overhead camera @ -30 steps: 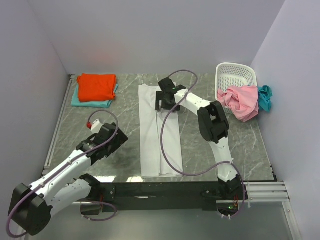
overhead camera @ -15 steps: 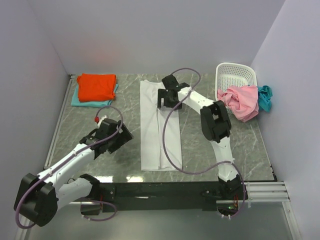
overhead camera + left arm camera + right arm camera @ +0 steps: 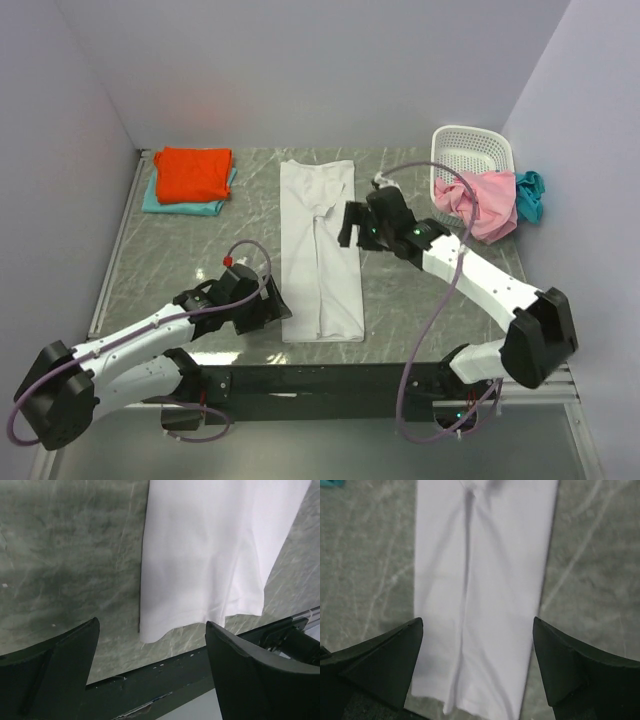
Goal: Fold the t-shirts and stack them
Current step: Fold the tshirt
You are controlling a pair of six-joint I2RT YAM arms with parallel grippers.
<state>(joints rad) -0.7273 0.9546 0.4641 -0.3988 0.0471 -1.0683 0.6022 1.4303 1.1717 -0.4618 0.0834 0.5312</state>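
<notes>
The white shirt [image 3: 320, 250] looks light and limp, so the left end effector [image 3: 272, 310] and the right end effector [image 3: 352, 228], both wide and empty, should probably pinch its near corners.

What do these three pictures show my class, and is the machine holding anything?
Two robot arms stand at a table's near edge, each ending in two-finger jaws. The wide picture comes from a fixed camera above and behind them: left arm, right arm. The other two come from wrist cameras looking down past the jaws. On the table lies a white t-shirt folded into a long strip. Far left, an orange-red shirt sits folded on an aqua shirt. Far right, a pink shirt and a teal shirt lie crumpled over and beside a white basket. Both jaws are open and hold nothing.
</notes>
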